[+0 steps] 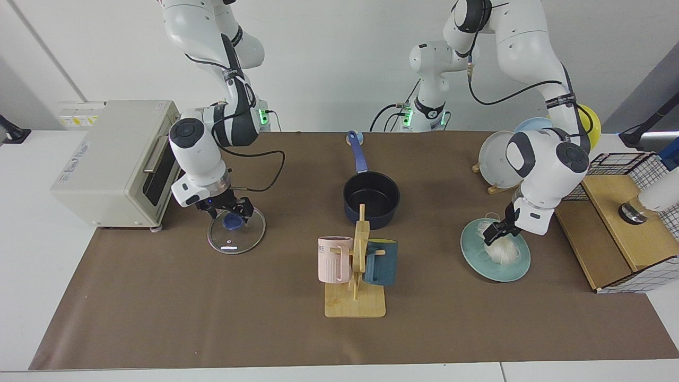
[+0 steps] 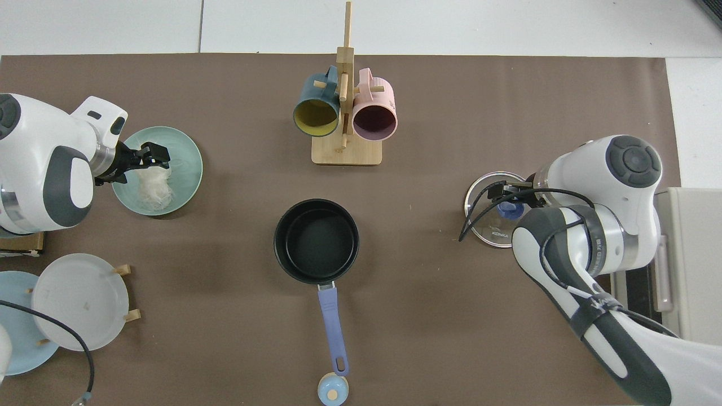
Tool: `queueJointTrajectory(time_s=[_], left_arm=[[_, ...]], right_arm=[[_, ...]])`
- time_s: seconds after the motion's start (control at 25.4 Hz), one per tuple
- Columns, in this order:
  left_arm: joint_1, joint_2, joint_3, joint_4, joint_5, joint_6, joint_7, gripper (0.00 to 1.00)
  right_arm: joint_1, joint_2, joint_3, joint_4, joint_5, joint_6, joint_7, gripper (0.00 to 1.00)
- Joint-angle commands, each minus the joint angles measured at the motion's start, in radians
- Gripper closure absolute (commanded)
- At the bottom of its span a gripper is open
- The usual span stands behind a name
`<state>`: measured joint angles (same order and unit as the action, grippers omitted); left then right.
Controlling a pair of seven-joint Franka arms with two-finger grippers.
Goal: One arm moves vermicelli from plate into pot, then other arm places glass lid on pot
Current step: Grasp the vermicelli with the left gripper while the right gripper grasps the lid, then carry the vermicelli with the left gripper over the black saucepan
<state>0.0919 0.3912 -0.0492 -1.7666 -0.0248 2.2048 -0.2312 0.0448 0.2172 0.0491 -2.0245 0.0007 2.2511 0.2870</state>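
Note:
The white vermicelli [image 1: 501, 252] [image 2: 153, 186] lies on the teal plate [image 1: 509, 268] [image 2: 186, 163] at the right of the facing view. My left gripper [image 1: 496, 231] [image 2: 153, 159] is low over the plate's rim, open, its fingertips at the top of the tangle. The navy pot [image 1: 371, 199] [image 2: 316, 239] stands empty mid-table, handle pointing to the arm bases. The glass lid [image 1: 236, 233] [image 2: 491, 225] lies flat at the facing view's left. My right gripper [image 1: 229, 212] [image 2: 505, 194] is low over it, open, fingers just above the blue knob.
A wooden mug rack [image 1: 355, 302] with a pink and a dark teal mug stands in front of the pot. A toaster oven [image 1: 111, 159] sits beside the lid. Racked plates [image 1: 501, 159] and a wood-and-wire box [image 1: 620, 228] flank the teal plate. A small blue disc [image 2: 333, 390] lies by the handle's end.

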Motion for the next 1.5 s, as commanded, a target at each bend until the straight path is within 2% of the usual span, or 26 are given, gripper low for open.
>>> queueJointTrajectory(time_s=[0.0, 0.12, 0.24, 0.67, 0.71, 0.75, 0.79, 0.87, 0.95, 0.99, 1.1, 1.22, 1.46], left_arm=[[-0.011, -0.006, 0.008, -0.027, 0.019, 0.019, -0.023, 0.0], [-0.011, -0.002, 0.008, -0.053, 0.019, 0.071, -0.023, 0.01], [-0.02, 0.009, 0.008, -0.065, 0.019, 0.098, -0.02, 0.09], [-0.021, 0.032, 0.009, -0.063, 0.02, 0.141, -0.02, 0.08], [-0.021, 0.034, 0.009, -0.063, 0.023, 0.141, -0.019, 0.11], [-0.021, 0.034, 0.009, -0.062, 0.043, 0.141, -0.02, 0.23], [-0.021, 0.034, 0.008, -0.059, 0.071, 0.141, -0.023, 0.39], [-0.021, 0.035, 0.008, -0.051, 0.115, 0.141, -0.023, 0.68], [-0.021, 0.038, 0.008, -0.044, 0.128, 0.136, -0.019, 0.93], [-0.021, 0.037, 0.008, -0.034, 0.128, 0.131, -0.017, 1.0], [-0.021, 0.037, 0.006, -0.008, 0.129, 0.122, -0.014, 1.0], [-0.021, 0.022, -0.004, 0.002, 0.129, 0.096, -0.014, 1.0], [-0.02, -0.035, -0.047, 0.098, 0.115, -0.115, -0.016, 1.0]], right_arm=[[-0.002, 0.011, 0.006, -0.016, -0.022, 0.028, 0.032, 0.0], [-0.003, 0.031, 0.006, -0.016, -0.021, 0.035, 0.032, 0.0], [-0.002, 0.042, 0.006, -0.014, -0.021, 0.035, 0.035, 0.0], [-0.003, 0.073, 0.005, -0.011, -0.021, 0.061, 0.034, 0.03], [-0.003, 0.073, 0.006, -0.01, -0.021, 0.058, 0.034, 0.08], [-0.003, 0.073, 0.005, -0.008, -0.021, 0.056, 0.034, 0.21], [-0.003, 0.073, 0.006, -0.005, -0.022, 0.053, 0.034, 0.41], [-0.002, 0.076, 0.006, 0.0, -0.021, 0.05, 0.038, 0.7], [0.003, 0.077, 0.005, 0.007, -0.021, 0.047, 0.056, 0.87], [0.004, 0.079, 0.005, 0.015, -0.021, 0.042, 0.064, 0.93], [0.009, 0.079, 0.005, 0.024, -0.021, 0.028, 0.072, 1.0], [0.014, 0.079, 0.006, 0.076, -0.021, -0.033, 0.087, 1.0], [0.017, 0.062, 0.008, 0.188, -0.028, -0.186, 0.093, 1.0]])
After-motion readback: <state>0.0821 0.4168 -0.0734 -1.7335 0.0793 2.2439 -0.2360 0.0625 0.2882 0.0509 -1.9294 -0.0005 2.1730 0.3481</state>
